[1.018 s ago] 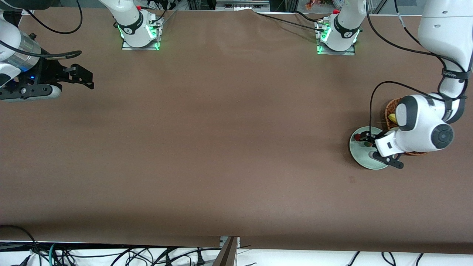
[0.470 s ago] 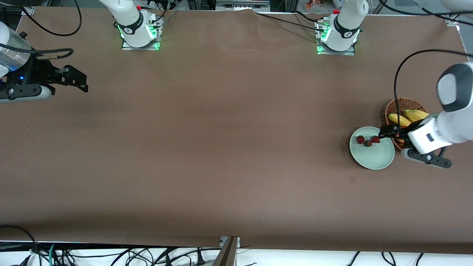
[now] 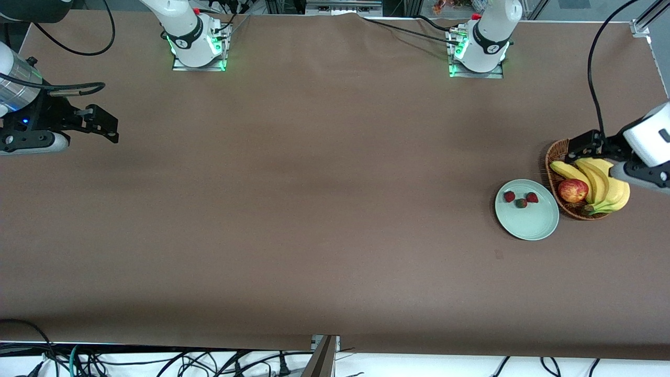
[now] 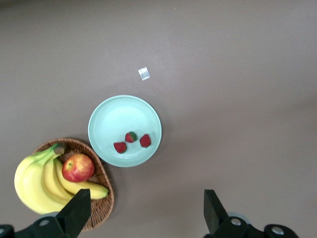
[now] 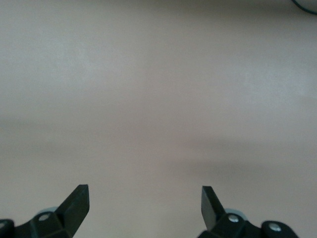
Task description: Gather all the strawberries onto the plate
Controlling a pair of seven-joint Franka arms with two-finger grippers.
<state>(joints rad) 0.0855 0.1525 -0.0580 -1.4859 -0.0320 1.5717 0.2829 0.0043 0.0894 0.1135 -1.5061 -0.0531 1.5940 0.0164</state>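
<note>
Three small red strawberries [image 3: 520,199] lie clustered on a round pale mint-green plate [image 3: 534,228], which sits just beside a brown wicker basket [image 3: 553,157] of yellow bananas [image 3: 602,183] and, apparently, a red apple [image 3: 572,190]. The left gripper [image 3: 580,149], fingers apart and empty, hangs over the basket. The right gripper [image 3: 102,123], fingers apart, waits over bare brown table [image 3: 314,209].
</note>
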